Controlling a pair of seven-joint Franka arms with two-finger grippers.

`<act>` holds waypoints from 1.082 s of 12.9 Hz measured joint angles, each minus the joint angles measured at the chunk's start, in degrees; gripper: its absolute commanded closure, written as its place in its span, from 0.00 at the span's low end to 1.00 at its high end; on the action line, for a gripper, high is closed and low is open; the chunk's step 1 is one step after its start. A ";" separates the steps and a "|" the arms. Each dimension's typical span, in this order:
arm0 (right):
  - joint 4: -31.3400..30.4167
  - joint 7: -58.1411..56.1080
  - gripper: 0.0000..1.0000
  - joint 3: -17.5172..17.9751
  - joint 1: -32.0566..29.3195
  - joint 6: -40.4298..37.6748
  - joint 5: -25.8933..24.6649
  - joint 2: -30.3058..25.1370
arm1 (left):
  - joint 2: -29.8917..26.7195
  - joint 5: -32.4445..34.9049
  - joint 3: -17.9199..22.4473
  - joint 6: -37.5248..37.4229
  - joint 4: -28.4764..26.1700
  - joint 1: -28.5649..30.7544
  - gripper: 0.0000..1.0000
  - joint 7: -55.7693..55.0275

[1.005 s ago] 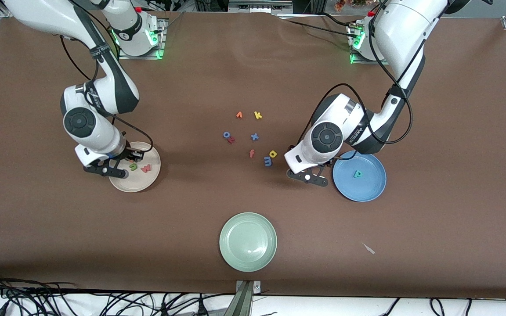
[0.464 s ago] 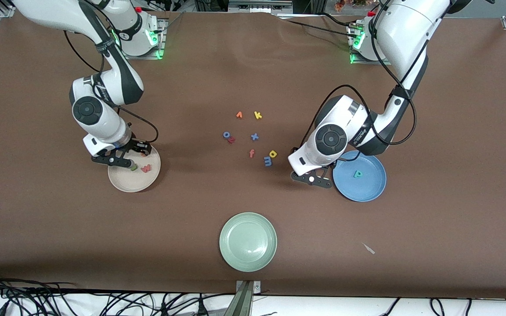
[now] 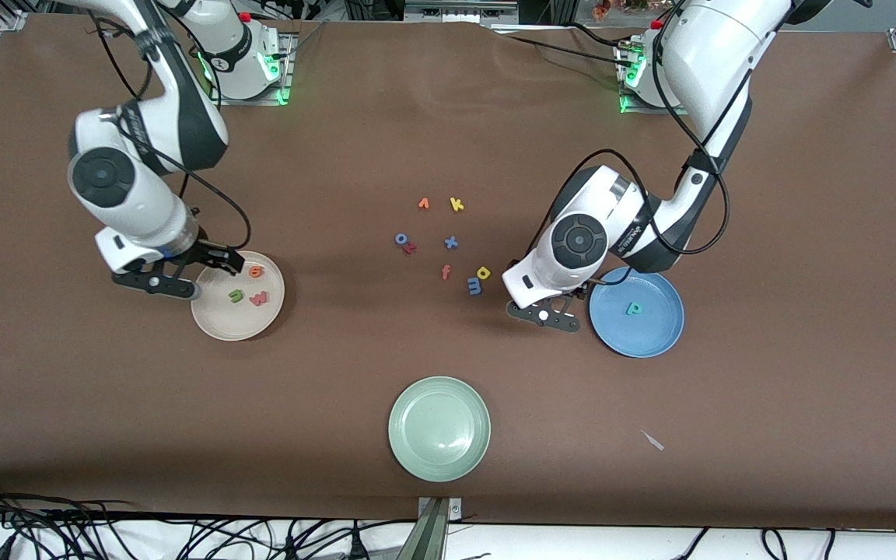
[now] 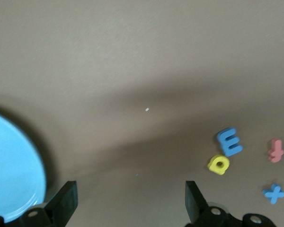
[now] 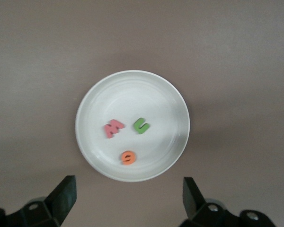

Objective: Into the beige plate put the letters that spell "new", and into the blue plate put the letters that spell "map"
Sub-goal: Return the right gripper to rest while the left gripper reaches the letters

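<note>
The beige plate [image 3: 232, 323] holds the orange e [image 3: 255, 271], the green n [image 3: 236, 295] and the pinkish-red w [image 3: 260, 298]. The right wrist view shows the same plate [image 5: 156, 94] with e [image 5: 128, 157], n [image 5: 141, 125] and w [image 5: 113, 127]. My right gripper [image 3: 183, 274] [image 5: 128, 201] hangs open and empty over the table at the plate's edge, toward the right arm's end. The blue plate [image 3: 650, 334] [image 4: 9, 175] holds the teal p [image 3: 633, 309]. The blue m [image 3: 474, 286] [image 4: 229, 142] and yellow a [image 3: 483, 272] [image 4: 218, 164] lie on the table. Between m and the blue plate hangs my left gripper [image 3: 545, 315] [image 4: 131, 205], open and empty.
Loose letters lie mid-table: an f [image 3: 446, 271], a blue x [image 3: 451, 242], a blue o [image 3: 400, 239], a red z [image 3: 410, 248], a yellow k [image 3: 456, 204] and an orange one [image 3: 423, 204]. A pale green plate [image 3: 439, 459] sits near the front edge.
My right gripper opened, left the orange e in the beige plate, then rose and drew off the plate toward the right arm's end. The left arm barely shifted.
</note>
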 measured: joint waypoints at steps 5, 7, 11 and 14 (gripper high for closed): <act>8.91 -13.66 0.01 -4.15 -0.21 -12.33 7.32 -3.22 | 0.46 0.06 0.17 2.03 -0.04 -0.14 0.00 0.27; 9.86 -17.30 0.01 -6.31 -0.41 -12.71 9.00 -3.39 | 0.63 0.06 0.16 3.38 -0.07 -0.22 0.00 0.28; 10.95 -17.76 0.01 -6.36 -0.40 -12.73 9.25 -3.38 | 3.19 0.06 0.32 8.91 -0.27 -0.31 0.00 0.96; 11.46 -17.76 0.01 -6.43 -0.39 -13.38 9.26 -3.40 | 4.27 0.06 0.04 9.61 -0.32 -1.85 0.00 1.63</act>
